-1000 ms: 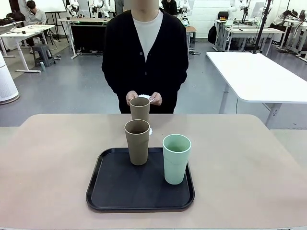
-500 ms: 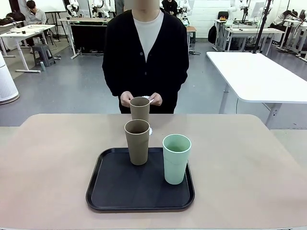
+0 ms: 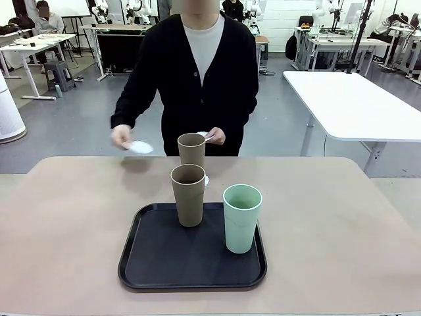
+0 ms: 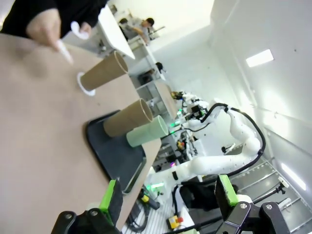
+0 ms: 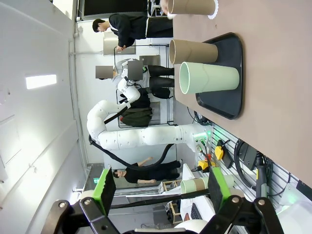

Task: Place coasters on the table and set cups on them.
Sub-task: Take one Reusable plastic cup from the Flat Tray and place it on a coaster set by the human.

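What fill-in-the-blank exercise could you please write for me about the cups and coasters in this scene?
1. The mint green cup and the near tan cup stand on the black ____.
2. The far tan cup stands on a coaster on the beige ____.
3. The person's hand holds another coaster, which is ____ in colour.
Missing words: tray; table; white.

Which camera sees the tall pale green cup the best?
The front view: the tall pale mint green cup stands upright and whole on the black tray. The right wrist view shows the cup whole too, but sideways. In the left wrist view a tan-brown cup hides part of it.
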